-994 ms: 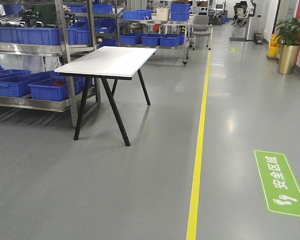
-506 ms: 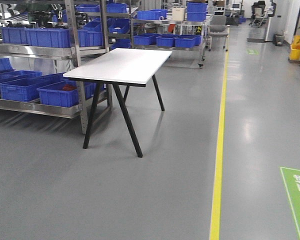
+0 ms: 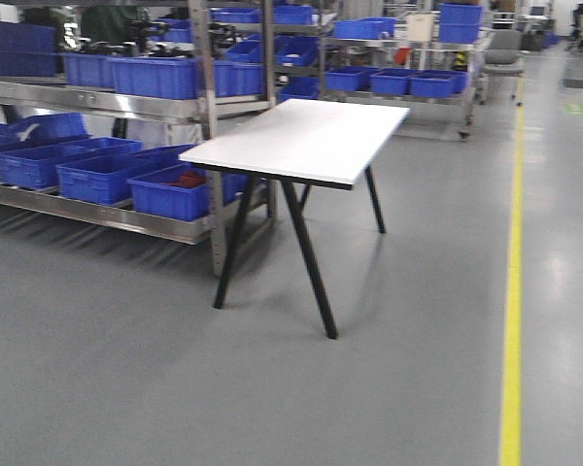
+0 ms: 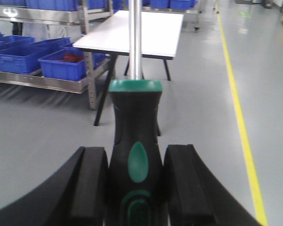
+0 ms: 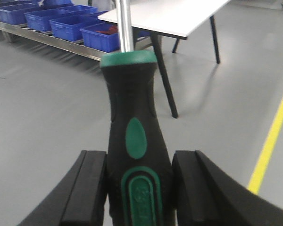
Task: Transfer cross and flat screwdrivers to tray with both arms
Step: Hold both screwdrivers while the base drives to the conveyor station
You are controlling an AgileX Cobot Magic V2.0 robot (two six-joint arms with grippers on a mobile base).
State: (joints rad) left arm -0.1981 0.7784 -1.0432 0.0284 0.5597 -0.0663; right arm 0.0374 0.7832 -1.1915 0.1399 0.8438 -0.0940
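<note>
- Here, in the left wrist view, the left claw (image 4: 137, 188) was clamped on the left-hand screwdriver (image 4: 137, 136), its black pads (image 4: 92, 181) pressed against either side of the black, green-trimmed handle.
- The handle rose clear of the pads, and the steel shaft ran straight up and out of the picture.
- The right claw (image 5: 140, 188) gripped the right-hand screwdriver (image 5: 132, 113) the same way, with the handle between the pads and the shaft pointing away from the claw.
- Which tip was cross and which flat could not be told.
- Ahead, a white table (image 3: 301, 141) on black legs stood on the grey floor (image 3: 126, 388) beside metal shelves (image 3: 209, 107) of blue crates (image 3: 97, 175), with a yellow line (image 3: 512, 291) to its right.
</note>
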